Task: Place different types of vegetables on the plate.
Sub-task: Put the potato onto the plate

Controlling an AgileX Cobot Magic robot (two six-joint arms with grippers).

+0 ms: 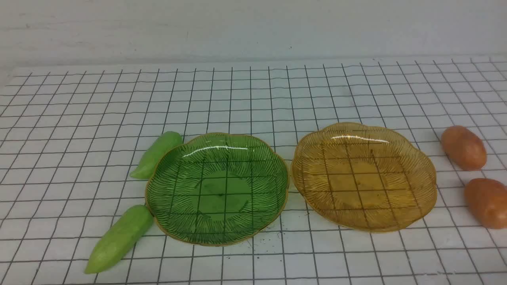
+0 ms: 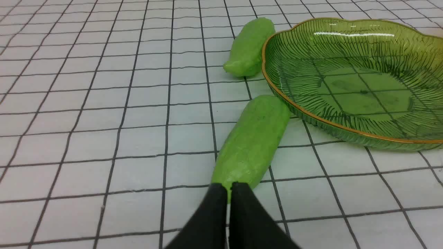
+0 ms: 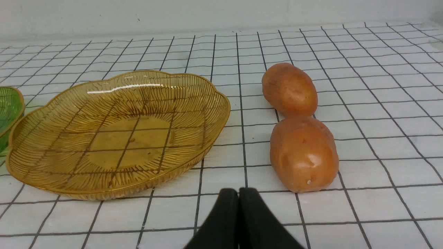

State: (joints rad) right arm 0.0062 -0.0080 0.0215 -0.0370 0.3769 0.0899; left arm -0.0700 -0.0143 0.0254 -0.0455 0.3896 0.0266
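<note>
Gripper [image 2: 229, 188] on the left closed tight, likewise gripper [image 3: 238, 193] on the right; cucumbers [image 1: 119, 239] smooth, light green, tapered; potatoes [image 1: 463, 148] plump, orange-brown

We see the left gripper [image 2: 230, 188] in its own wrist view, dark fingers angled together, tips meeting, jaws shut with nothing between them. We get the same for the right gripper [image 3: 238, 192] in the right wrist view: dark fingers converging to a point, tips together, jaws shut, nothing gripped. We can't tell the pose of either arm, since only the finger ends show, each reaching in from the picture's edge.
</note>
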